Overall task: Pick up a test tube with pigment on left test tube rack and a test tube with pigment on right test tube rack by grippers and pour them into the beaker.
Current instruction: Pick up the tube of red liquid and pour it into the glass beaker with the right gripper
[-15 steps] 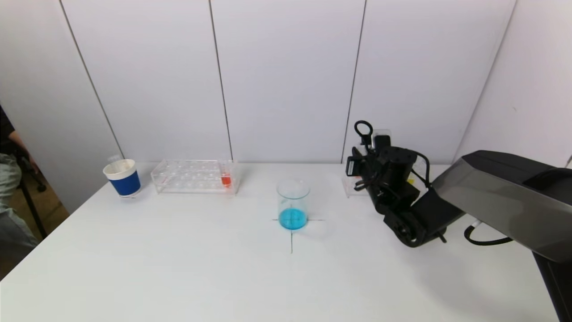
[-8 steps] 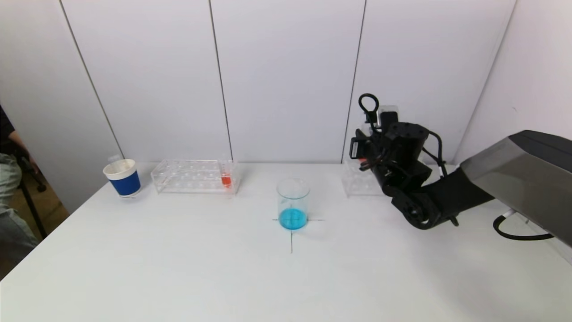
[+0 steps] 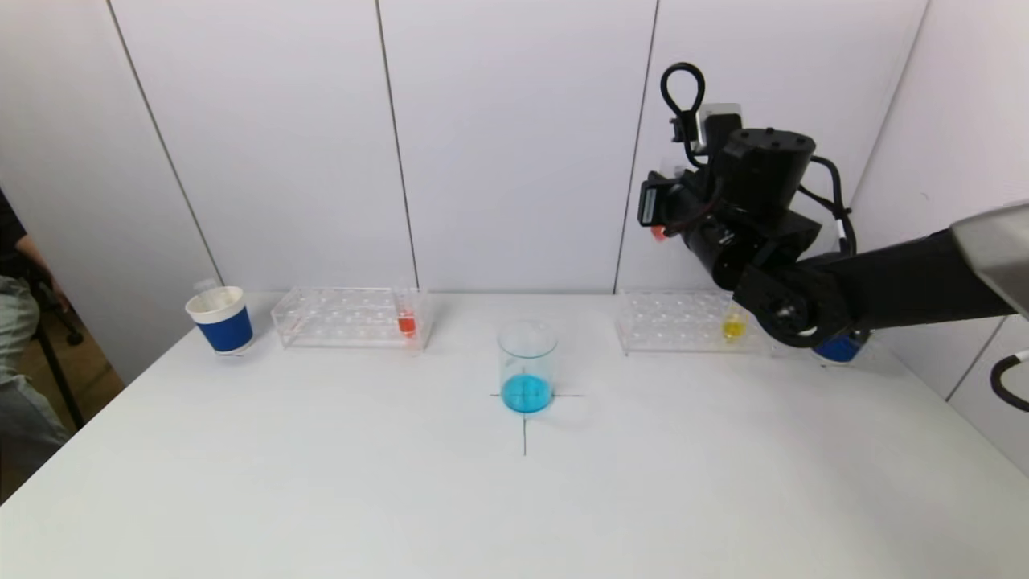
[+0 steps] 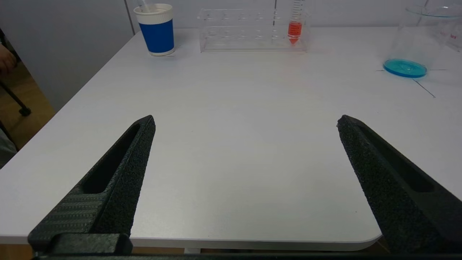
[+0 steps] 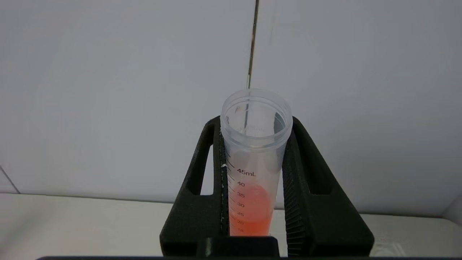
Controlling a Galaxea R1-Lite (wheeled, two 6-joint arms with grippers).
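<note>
My right gripper (image 3: 661, 211) is shut on a clear graduated test tube with orange-red pigment (image 5: 252, 169) and holds it upright, high above the right test tube rack (image 3: 683, 323). The tube's red tip shows in the head view (image 3: 658, 233). A tube with yellow pigment (image 3: 732, 326) stands in the right rack. The left test tube rack (image 3: 346, 318) holds a tube with red pigment (image 3: 407, 322). The beaker (image 3: 527, 366), with blue liquid at its bottom, stands at the table's middle on a cross mark. My left gripper (image 4: 245, 122) is open and empty over the table's front left edge, outside the head view.
A blue and white paper cup (image 3: 220, 319) stands left of the left rack. Another blue cup (image 3: 838, 347) shows partly behind my right arm. White wall panels stand right behind the racks. A person sits at the far left edge (image 3: 12, 338).
My right gripper has risen from rack height to well above the right rack, lifting the orange-red tube out. The right rack and its yellow tube now show. The left arm has not moved.
</note>
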